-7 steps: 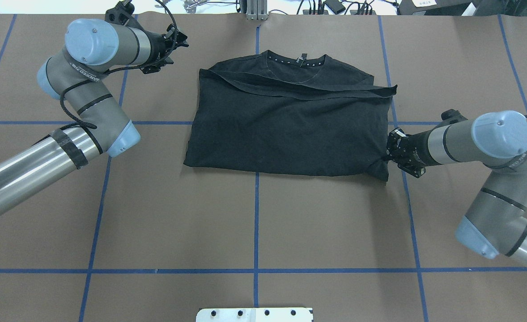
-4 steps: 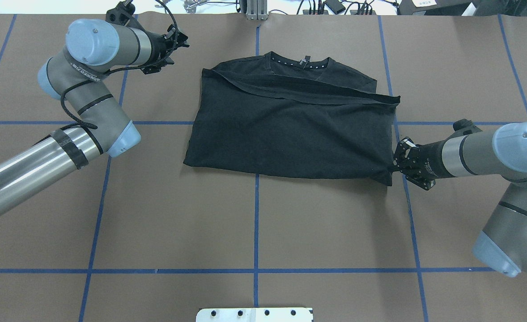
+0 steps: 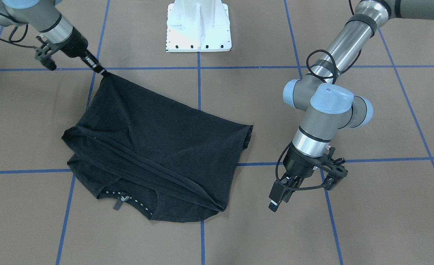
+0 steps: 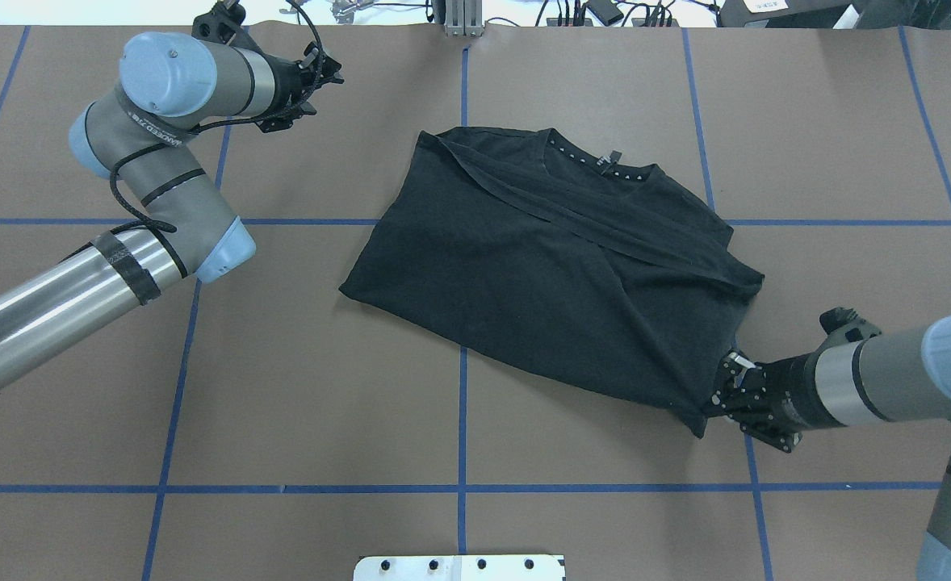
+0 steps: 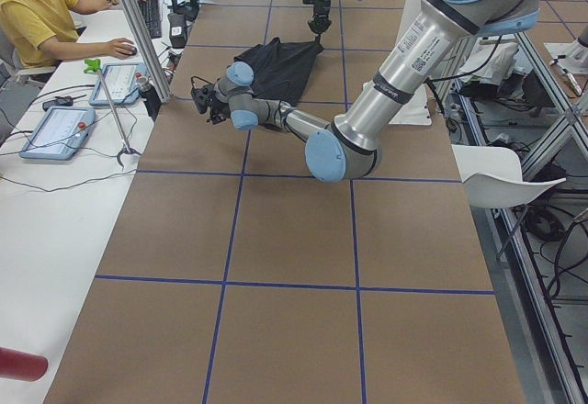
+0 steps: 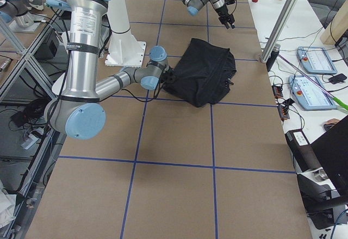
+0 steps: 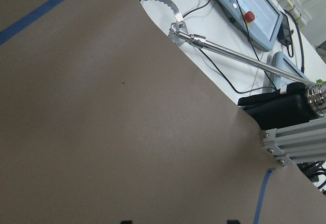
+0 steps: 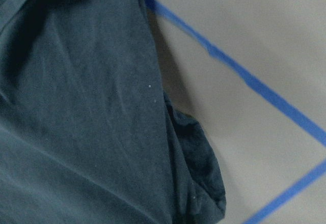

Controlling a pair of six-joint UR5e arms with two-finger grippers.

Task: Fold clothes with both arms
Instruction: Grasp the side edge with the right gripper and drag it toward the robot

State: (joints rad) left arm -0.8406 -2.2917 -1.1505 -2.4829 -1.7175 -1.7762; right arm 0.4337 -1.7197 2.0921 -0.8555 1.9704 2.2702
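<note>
Although most of it lies flat near the middle of the table (image 4: 282, 387), the black T-shirt (image 4: 556, 266) sits skewed to the blue tape lines (image 4: 462, 420), doubled over on itself with a folded edge (image 4: 572, 230) running diagonally across it and its neckline (image 4: 596, 161) on the side away from the robot. Its corner nearest the robot's right is pulled out into a taut point, and the right end effector (image 4: 722, 394) is closed on that corner, low over the table; the right wrist view shows the bunched corner of cloth close up. The right arm (image 4: 887, 383) reaches in from the side, its end effector pointing steeply down. The left end effector (image 3: 277, 198) hangs well apart from the shirt, off its other side near the table's far edge, its fingers parted and holding nothing, with the left arm (image 4: 161, 161) bent above it. The white base (image 3: 198, 25) stands at the robot's side of the table
</note>
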